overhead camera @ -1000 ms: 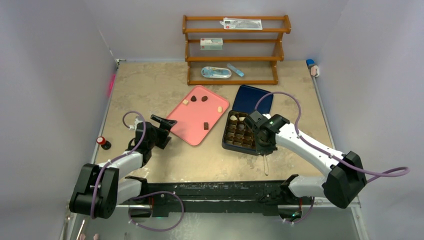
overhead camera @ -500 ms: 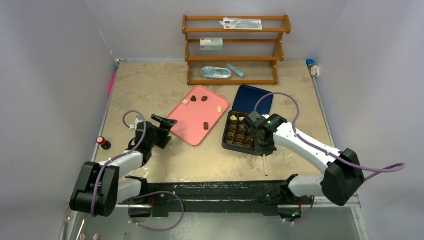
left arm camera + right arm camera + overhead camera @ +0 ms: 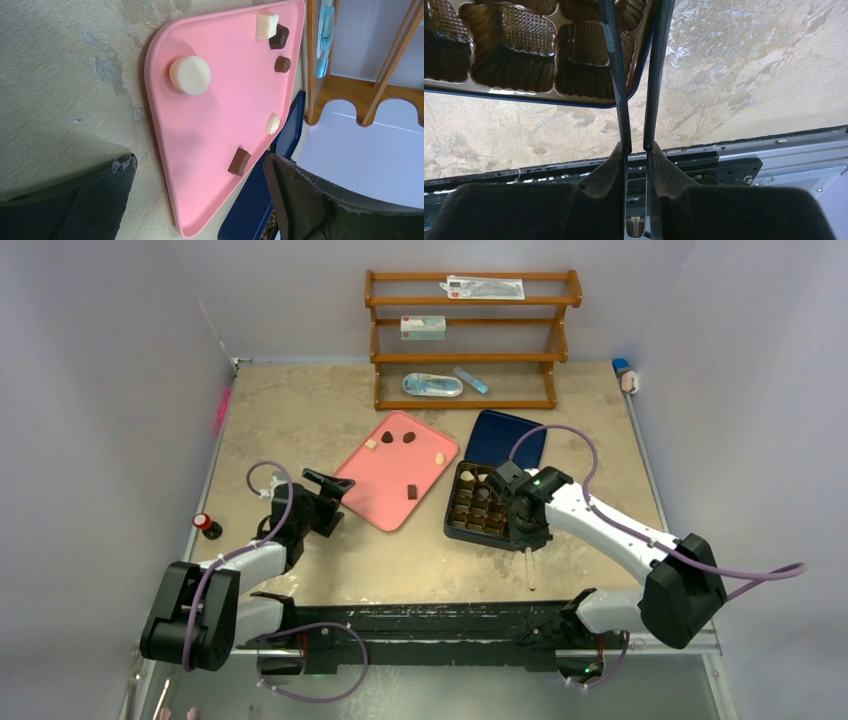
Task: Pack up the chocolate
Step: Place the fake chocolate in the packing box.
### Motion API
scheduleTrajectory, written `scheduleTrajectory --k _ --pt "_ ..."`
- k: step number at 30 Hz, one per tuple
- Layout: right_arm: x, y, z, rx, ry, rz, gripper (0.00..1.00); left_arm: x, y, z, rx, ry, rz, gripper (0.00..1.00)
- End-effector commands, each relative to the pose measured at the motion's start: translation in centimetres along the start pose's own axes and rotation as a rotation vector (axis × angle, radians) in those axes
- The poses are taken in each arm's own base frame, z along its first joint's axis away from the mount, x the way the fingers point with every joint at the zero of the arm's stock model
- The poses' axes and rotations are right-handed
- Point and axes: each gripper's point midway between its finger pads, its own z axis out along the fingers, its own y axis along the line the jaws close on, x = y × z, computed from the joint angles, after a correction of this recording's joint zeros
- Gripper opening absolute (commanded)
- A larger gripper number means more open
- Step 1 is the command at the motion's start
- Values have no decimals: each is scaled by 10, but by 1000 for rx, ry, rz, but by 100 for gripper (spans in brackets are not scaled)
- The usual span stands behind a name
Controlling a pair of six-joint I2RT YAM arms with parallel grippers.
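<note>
Several pieces of chocolate (image 3: 411, 491), dark and cream, lie scattered on the pink tray (image 3: 385, 475). The left wrist view shows a round cream piece (image 3: 190, 75) and a dark square piece (image 3: 239, 161) on it. My left gripper (image 3: 335, 488) hovers open by the tray's near-left edge with nothing between its fingers (image 3: 125, 170). My right gripper (image 3: 524, 538) is shut on a pair of tweezers (image 3: 651, 75), at the near-right corner of the dark gridded box (image 3: 470, 518). The tweezers' arms stand slightly apart and their tips run out of the right wrist view. A few pieces sit in the box's far cells (image 3: 467, 476).
The box's blue lid (image 3: 505, 438) lies just behind it. A wooden rack (image 3: 470, 340) with small packets stands at the back. A red-capped little bottle (image 3: 207, 525) sits near the left wall. The black base rail (image 3: 704, 160) runs along the near edge.
The right gripper's fingers have eased apart a little, letting the tweezers' arms spread, and that arm's elbow has shifted slightly left. The left arm has stayed still.
</note>
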Motion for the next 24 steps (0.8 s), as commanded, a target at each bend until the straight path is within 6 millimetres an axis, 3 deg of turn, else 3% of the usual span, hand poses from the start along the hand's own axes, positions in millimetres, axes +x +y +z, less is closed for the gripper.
scheduleTrajectory --k 1,24 --pt "-3 0 1 10 5 10 18 5 29 0 -98 21 5 100" --pt "-11 3 7 -4 6 6 27 5 30 1 -104 20 5 100"
